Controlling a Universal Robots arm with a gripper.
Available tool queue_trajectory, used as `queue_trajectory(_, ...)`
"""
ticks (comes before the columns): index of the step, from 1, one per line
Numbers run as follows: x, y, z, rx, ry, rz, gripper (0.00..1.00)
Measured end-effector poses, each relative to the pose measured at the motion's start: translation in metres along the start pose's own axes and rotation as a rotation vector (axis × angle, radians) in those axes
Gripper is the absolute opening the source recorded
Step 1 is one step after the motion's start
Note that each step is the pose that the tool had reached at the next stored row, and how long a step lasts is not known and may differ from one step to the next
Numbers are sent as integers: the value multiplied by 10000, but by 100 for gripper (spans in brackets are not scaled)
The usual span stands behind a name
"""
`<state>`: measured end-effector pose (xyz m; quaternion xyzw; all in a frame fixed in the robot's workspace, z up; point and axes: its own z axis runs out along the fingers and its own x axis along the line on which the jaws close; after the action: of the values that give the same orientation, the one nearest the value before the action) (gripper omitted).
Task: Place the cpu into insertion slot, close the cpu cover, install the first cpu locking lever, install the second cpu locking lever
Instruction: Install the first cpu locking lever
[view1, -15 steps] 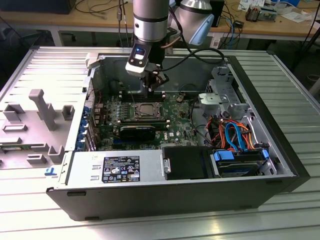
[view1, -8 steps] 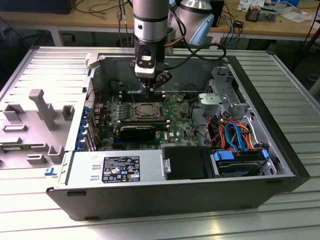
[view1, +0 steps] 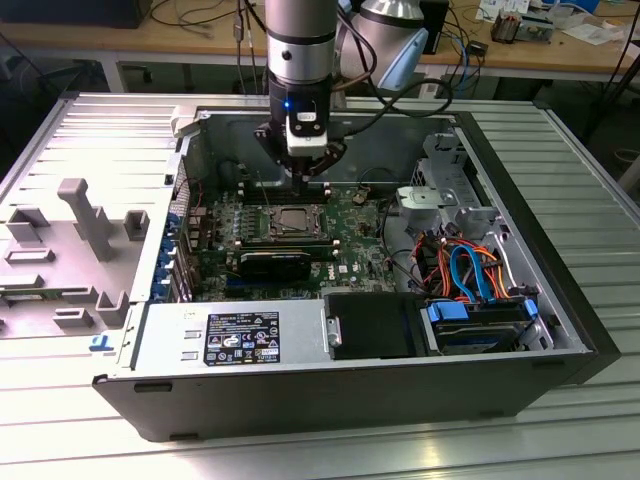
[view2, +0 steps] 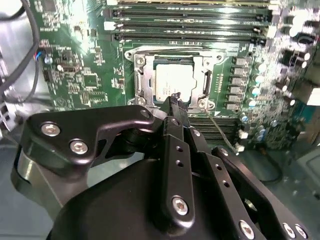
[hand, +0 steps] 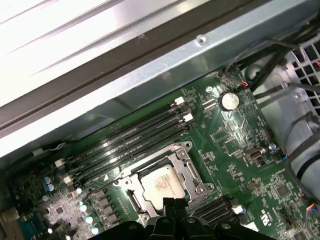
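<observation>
Cpu in, cover down, and the levers were what I had left!
My tool (view2: 176, 100) hung fingers together, gripping nothing, just above the edge of the insertion slot (view2: 141, 75) mid-way across the green board (view2: 85, 75). The cpu (view2: 172, 82) lay flat inside, the cpu cover (view2: 206, 75) seemingly lowered around it. One thin locking lever (view2: 222, 132) looked unlatched.

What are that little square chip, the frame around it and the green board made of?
The cpu top looks like silvery satin metal, catching light softly. The cpu cover around it seems to be thin stamped steel, shiny with bright glints. The circuit board looks like glossy green lacquered laminate, probably fibreglass, though the look alone cannot confirm that.
</observation>
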<state>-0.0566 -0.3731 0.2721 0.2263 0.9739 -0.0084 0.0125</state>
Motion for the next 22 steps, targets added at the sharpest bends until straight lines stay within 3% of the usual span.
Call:
queue_trajectory(5,0,0,0,-35,-13,-1218,11)
queue_trajectory(22,3,-2,0,-39,-15,-1381,11)
